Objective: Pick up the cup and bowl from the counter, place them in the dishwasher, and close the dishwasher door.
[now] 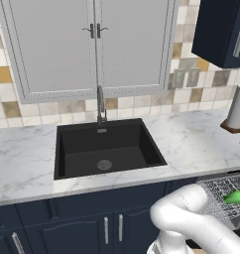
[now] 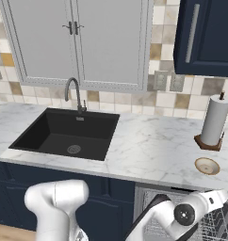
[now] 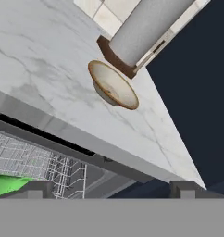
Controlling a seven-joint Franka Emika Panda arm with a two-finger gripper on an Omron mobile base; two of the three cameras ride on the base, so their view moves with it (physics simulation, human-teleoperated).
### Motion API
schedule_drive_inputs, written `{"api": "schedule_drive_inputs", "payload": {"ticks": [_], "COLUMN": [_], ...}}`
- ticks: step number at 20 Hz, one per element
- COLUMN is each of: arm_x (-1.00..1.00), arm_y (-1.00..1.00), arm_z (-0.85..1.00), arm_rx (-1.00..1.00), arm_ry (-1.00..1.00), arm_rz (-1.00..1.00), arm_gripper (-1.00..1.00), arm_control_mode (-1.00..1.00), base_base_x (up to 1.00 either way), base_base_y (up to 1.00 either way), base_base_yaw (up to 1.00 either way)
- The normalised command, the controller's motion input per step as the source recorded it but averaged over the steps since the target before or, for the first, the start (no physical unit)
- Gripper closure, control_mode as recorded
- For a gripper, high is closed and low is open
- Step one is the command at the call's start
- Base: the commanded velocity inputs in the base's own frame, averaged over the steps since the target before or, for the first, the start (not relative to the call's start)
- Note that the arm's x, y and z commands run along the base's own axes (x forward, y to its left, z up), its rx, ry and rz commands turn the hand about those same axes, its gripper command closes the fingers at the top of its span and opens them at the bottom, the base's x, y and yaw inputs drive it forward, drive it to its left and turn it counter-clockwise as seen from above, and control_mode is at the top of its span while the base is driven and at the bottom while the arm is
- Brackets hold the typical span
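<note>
The bright green cup (image 1: 234, 197) lies in the dishwasher's pulled-out wire rack (image 1: 216, 193), and it also shows at the lower left of the hand view as cup (image 3: 9, 183) on rack (image 3: 35, 157). The cream bowl (image 2: 207, 165) stands on the marble counter (image 2: 149, 146) in front of the paper-towel roll; the hand view shows this bowl (image 3: 113, 86) ahead on the counter (image 3: 40, 69). My gripper (image 3: 111, 190) is open and empty, above the counter's height and in front of its edge, apart from the bowl. The dishwasher door is out of view.
A paper-towel roll (image 2: 215, 120) on a wooden base stands just behind the bowl. The black sink (image 2: 69, 134) with its faucet (image 2: 73, 92) lies to the left. A navy upper cabinet (image 2: 205, 37) hangs above the roll.
</note>
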Motion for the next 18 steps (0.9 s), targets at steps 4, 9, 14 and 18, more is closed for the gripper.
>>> {"api": "schedule_drive_inputs", "payload": {"ticks": [4,9,14,18], "arm_x": [0.00,0.05,0.10,0.27], "arm_y": [0.00,0.00,0.00,0.00], "arm_z": [0.66,0.19,0.00,0.00], "arm_rx": [0.14,0.07,0.00,-0.05], "arm_ry": [0.02,0.06,0.06,0.04], "arm_rz": [0.00,0.00,0.00,0.00], "arm_gripper": [-1.00,-1.00,-1.00,-1.00], "arm_control_mode": [-1.00,-1.00,-1.00,-1.00], "base_base_x": [0.00,0.00,0.00,0.00], "base_base_y": [0.00,0.00,0.00,0.00], "base_base_yaw": [0.00,0.00,0.00,0.00]}}
